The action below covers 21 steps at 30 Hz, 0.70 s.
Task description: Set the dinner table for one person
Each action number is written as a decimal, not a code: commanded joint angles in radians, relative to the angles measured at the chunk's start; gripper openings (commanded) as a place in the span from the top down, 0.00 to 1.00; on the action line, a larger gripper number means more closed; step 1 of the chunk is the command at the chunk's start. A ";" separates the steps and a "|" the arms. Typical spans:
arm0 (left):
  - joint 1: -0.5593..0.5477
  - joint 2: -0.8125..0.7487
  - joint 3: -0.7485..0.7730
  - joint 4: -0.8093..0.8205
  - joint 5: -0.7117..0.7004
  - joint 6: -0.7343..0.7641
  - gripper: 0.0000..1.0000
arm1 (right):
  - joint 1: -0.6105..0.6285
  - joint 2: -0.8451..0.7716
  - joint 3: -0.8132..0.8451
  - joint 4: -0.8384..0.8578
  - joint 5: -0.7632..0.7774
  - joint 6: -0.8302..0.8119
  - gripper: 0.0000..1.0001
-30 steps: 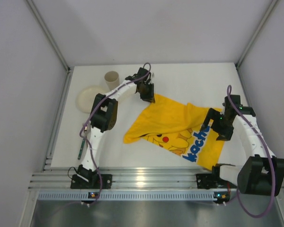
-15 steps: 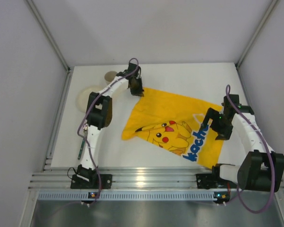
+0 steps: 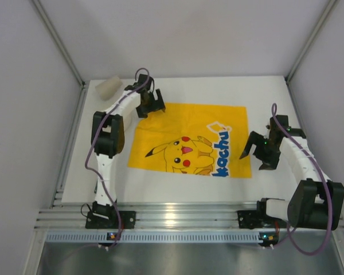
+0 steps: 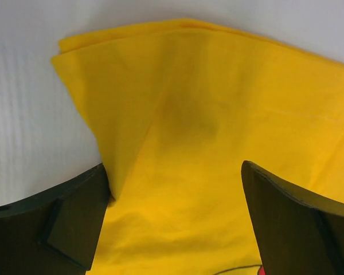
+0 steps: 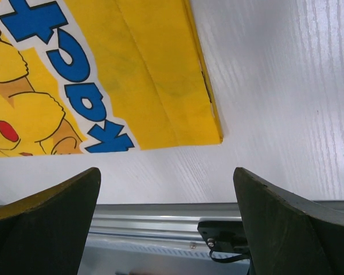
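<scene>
The dinner table (image 3: 218, 91) is a matte-white top. A yellow cartoon-printed cloth mat (image 3: 189, 140) lies spread flat on its middle. My left gripper (image 3: 151, 105) hangs over the mat's far left corner. In the left wrist view this gripper (image 4: 175, 172) is open, with the yellow mat (image 4: 218, 114) lying loose between the wide jaws and a raised fold of cloth against the left finger. My right gripper (image 3: 254, 160) is open beside the mat's near right corner. In the right wrist view it (image 5: 166, 172) spans bare table just past the mat's edge (image 5: 155, 69).
A beige cup (image 3: 109, 87) lies at the far left corner and looks tipped over. The left arm hides the table beneath it. A slotted aluminium rail (image 3: 172, 217) runs along the near edge. White walls close the sides and back.
The left gripper dragged the crumpled mat's corner far and left, flattening the mat, then opened and let go. The cup now sits farther left. The right arm barely moved.
</scene>
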 commanded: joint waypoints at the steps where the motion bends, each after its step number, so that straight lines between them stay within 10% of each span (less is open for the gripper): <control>1: -0.060 -0.131 -0.059 0.007 0.018 0.002 0.02 | 0.012 -0.020 -0.011 0.037 -0.024 -0.013 0.00; 21: 0.009 -0.378 -0.174 0.037 -0.270 -0.113 0.02 | 0.060 -0.029 -0.083 0.120 -0.186 0.019 0.00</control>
